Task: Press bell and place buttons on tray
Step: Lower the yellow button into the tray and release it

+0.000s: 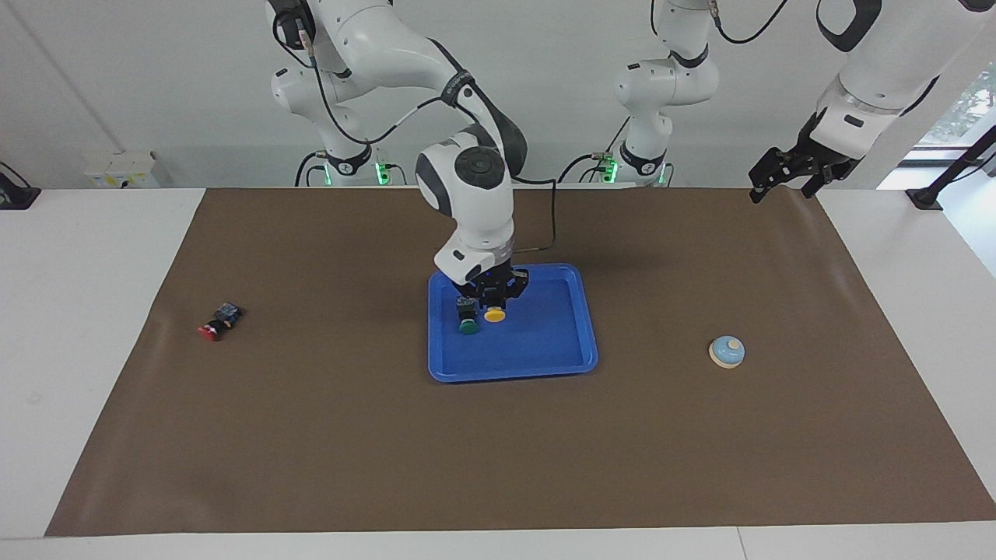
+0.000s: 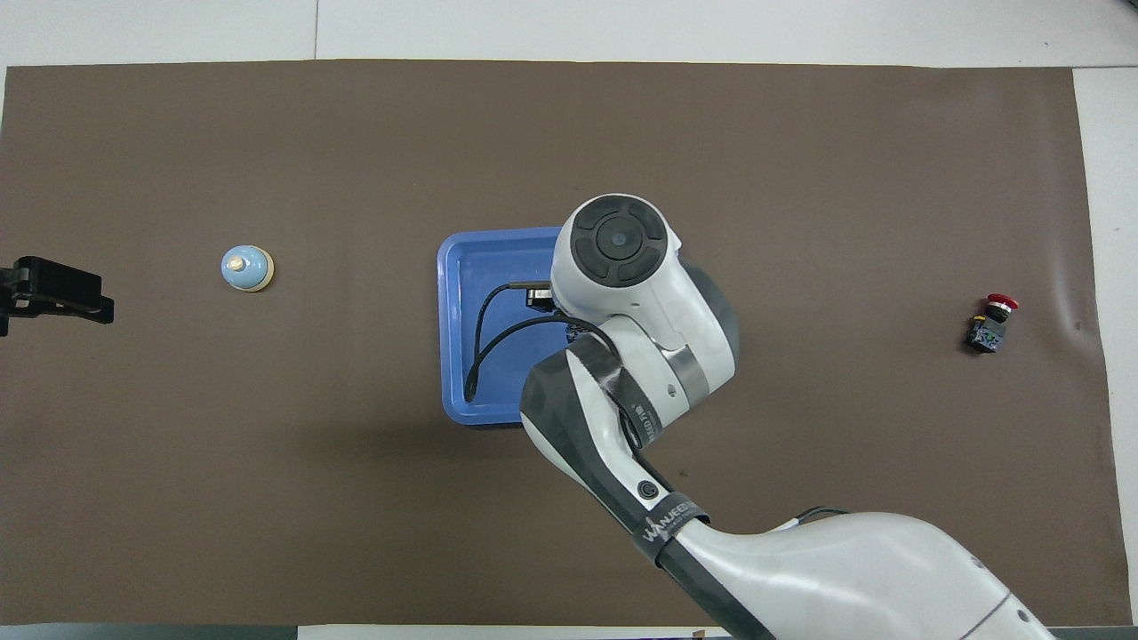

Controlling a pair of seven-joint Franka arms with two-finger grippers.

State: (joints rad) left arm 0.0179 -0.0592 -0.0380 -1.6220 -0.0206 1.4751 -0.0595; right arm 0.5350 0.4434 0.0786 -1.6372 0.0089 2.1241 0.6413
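The blue tray (image 1: 545,342) lies mid-table; it also shows in the overhead view (image 2: 462,267). My right gripper (image 1: 496,299) is raised above the tray, shut on the black body of the yellow button (image 1: 494,315), whose cap is well above the tray floor. The green button (image 1: 468,323) stands in the tray. In the overhead view my right arm hides both. The red button (image 1: 214,325) lies on its side on the mat toward the right arm's end (image 2: 991,322). The light-blue bell (image 1: 727,351) sits toward the left arm's end (image 2: 246,268).
A brown mat (image 1: 350,435) covers most of the white table. My left gripper (image 1: 786,177) (image 2: 53,293) waits open and raised over the mat's edge at the left arm's end, nearer to the robots than the bell.
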